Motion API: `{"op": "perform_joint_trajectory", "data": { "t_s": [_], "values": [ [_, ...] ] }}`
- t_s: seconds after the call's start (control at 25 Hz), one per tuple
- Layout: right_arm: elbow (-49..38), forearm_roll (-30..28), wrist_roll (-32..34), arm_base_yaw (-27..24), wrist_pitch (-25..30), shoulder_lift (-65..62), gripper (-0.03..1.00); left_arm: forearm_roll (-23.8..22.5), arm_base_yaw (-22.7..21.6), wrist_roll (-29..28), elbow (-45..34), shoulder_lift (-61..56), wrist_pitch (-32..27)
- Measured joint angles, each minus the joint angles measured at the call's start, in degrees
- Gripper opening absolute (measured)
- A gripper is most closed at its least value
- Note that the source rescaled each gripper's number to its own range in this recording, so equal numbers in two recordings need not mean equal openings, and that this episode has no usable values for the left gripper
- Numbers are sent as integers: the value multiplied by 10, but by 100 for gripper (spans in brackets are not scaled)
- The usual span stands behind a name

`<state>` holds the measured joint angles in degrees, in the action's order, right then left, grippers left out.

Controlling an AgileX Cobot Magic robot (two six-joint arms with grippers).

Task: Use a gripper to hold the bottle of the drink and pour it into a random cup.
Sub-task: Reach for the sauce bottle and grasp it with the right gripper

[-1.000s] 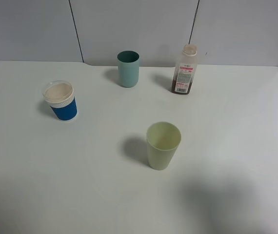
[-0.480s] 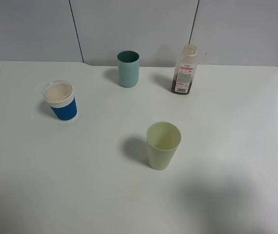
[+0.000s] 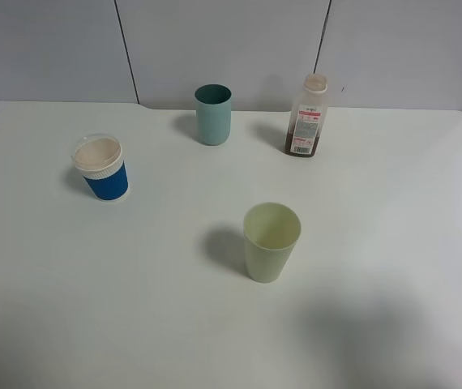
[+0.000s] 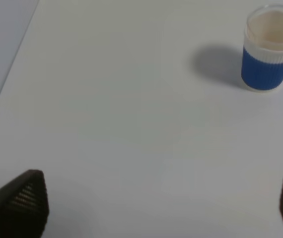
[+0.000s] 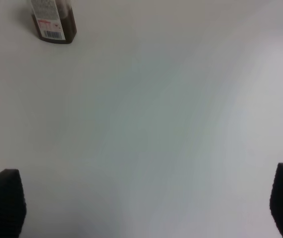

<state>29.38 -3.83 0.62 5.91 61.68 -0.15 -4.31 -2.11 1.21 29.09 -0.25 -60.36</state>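
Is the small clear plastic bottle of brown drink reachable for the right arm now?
Probably yes: the right gripper is open, with only bare white table between it and the bottle.

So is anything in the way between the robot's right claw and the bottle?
No. Only bare table lies between the open right gripper and the bottle. Seen from above, nothing stands between the bottle and the teal cup either.

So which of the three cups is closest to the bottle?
The teal cup, beside the bottle at the back; the blue cup and yellow-green cup stand farther forward.
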Motion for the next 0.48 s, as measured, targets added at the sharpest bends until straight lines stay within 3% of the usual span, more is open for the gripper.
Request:
{"op": "perform_joint_trajectory", "data": {
  "t_s": [0.48],
  "values": [
    [0,0,0,0,0,0,100,0,0,0,0,0,0]
  ]
}}
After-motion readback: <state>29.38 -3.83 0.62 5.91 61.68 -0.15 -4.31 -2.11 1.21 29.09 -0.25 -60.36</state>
